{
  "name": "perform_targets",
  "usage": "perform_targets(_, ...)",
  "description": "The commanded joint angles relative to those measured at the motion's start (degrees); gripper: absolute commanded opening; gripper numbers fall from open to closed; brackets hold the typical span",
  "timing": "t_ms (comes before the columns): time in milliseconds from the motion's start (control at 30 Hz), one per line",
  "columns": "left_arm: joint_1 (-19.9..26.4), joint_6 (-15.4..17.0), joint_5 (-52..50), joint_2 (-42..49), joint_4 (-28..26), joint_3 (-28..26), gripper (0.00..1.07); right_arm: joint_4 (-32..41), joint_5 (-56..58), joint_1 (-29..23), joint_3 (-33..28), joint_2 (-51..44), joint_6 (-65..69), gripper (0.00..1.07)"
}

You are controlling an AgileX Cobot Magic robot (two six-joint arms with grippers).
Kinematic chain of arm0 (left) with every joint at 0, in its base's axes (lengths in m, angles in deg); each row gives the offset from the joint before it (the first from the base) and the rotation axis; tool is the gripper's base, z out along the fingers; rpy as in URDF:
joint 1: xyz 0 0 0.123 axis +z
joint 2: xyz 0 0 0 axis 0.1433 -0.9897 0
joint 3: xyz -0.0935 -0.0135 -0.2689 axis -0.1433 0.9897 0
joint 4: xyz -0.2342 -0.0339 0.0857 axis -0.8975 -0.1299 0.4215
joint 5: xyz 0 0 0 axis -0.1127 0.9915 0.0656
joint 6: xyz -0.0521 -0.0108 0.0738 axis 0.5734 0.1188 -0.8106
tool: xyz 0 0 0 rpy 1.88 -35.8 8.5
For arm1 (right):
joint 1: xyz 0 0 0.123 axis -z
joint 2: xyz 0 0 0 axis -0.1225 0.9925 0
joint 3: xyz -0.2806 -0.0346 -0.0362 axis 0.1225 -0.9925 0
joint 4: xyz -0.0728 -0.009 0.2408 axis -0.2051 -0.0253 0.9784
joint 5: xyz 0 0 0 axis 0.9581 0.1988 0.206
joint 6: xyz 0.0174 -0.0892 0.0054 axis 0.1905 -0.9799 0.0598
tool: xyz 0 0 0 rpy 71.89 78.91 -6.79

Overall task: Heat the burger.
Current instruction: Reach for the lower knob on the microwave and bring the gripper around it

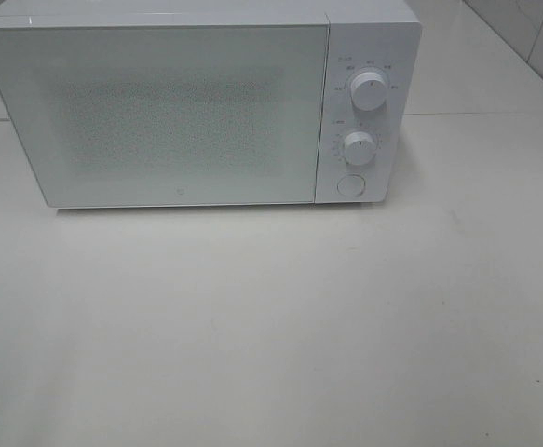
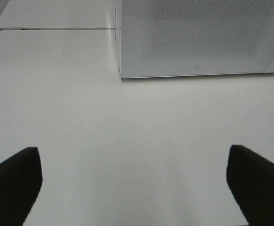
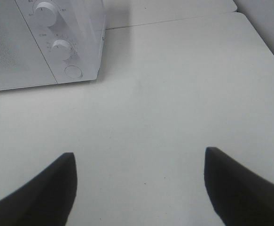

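Where the white table (image 1: 271,326) runs broad to its right edge, the microwave (image 1: 159,112) stands at the back, door shut. Left gripper (image 2: 133,162) and right gripper (image 3: 140,157) hover above the table, jaws wide, holding nothing. I cannot tell where the burger is.

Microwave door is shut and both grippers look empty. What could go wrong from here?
1. No burger shows in any view, and the microwave door is frosted, so starting it now could heat nothing.
2. The round button sits close below the lower knob; the open right gripper might nudge that knob while pressing.
3. If the door swings outward, it may sweep toward the open left gripper, which hangs in front of it.
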Motion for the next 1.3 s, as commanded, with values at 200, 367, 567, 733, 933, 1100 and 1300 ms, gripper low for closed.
perform_targets(200, 0.17, -0.11, -0.46, 1.43, -0.17, 0.17, 1.0, 0.23, -0.34, 0.34, 0.06, -0.86, -0.17, 0.71)
perform_targets(367, 0.17, -0.11, -0.46, 1.43, -0.17, 0.17, 1.0, 0.23, -0.34, 0.34, 0.06, -0.86, -0.17, 0.71)
perform_targets(567, 0.17, -0.11, -0.46, 1.43, -0.17, 0.17, 1.0, 0.23, -0.34, 0.34, 0.06, -0.86, -0.17, 0.71)
perform_targets(733, 0.17, -0.11, -0.46, 1.43, -0.17, 0.17, 1.0, 0.23, -0.34, 0.34, 0.06, -0.86, 0.0, 0.71)
perform_targets(933, 0.17, -0.11, -0.46, 1.43, -0.17, 0.17, 1.0, 0.17, -1.38, 0.34, 1.49, 0.23, 0.06, 0.71)
perform_targets(1100, 0.17, -0.11, -0.46, 1.43, -0.17, 0.17, 1.0, -0.57, -6.76, 0.34, 2.52, 3.78, 0.06, 0.71)
perform_targets(1300, 0.17, -0.11, -0.46, 1.43, -0.17, 0.17, 1.0, -3.04, -12.66, 0.34, 2.52, 6.82, 0.29, 0.71)
